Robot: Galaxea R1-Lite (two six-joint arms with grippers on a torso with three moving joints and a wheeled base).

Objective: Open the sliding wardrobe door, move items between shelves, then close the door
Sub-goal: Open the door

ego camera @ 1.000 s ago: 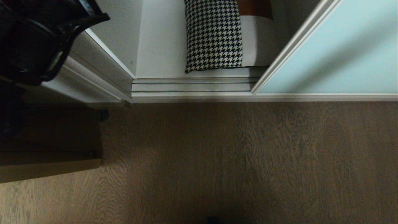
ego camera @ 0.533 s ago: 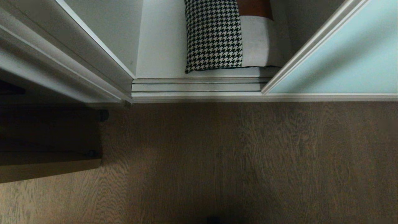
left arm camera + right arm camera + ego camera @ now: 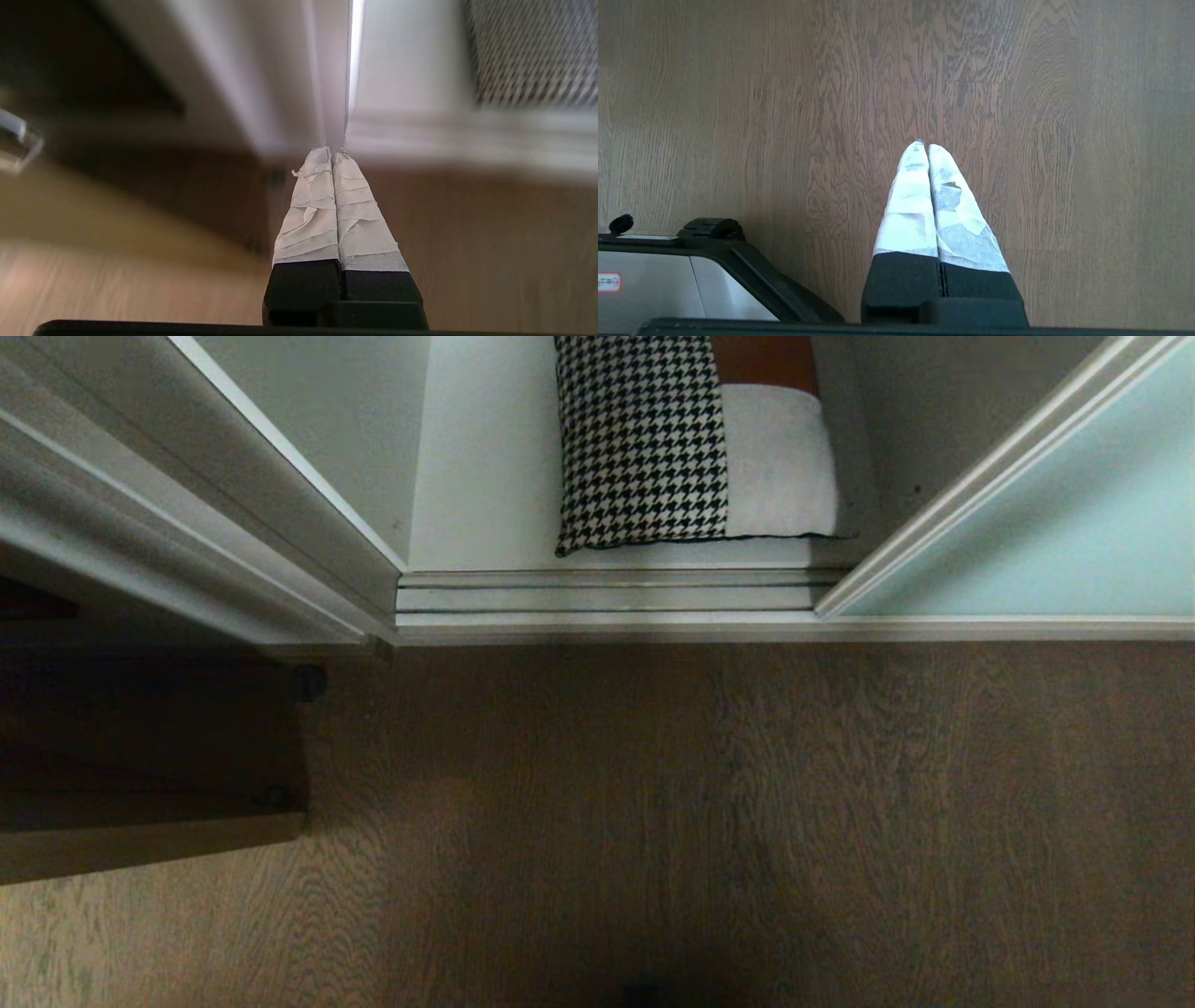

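Observation:
The sliding wardrobe door [image 3: 1046, 523], pale aqua glass in a slim white frame, stands to the right of the opening. Inside, a cushion [image 3: 644, 439] with houndstooth, rust-brown and light-grey patches lies flat on the white bottom shelf [image 3: 485, 476]. Neither arm shows in the head view. My left gripper [image 3: 331, 154] is shut and empty, low over the floor, pointing at the corner of the wardrobe's left side; the cushion [image 3: 528, 51] shows blurred beyond it. My right gripper [image 3: 924, 145] is shut and empty, parked over the wooden floor.
The ridged floor track [image 3: 597, 597] runs along the front of the opening. The white side wall panel [image 3: 187, 504] bounds it on the left, with a dark low piece of furniture [image 3: 140, 775] beside it. The robot's base [image 3: 668, 280] lies near the right gripper.
The door's edge has slid further right, uncovering the cushion's grey patch. The left arm, at the head view's top left a second ago, has dropped out of that view.

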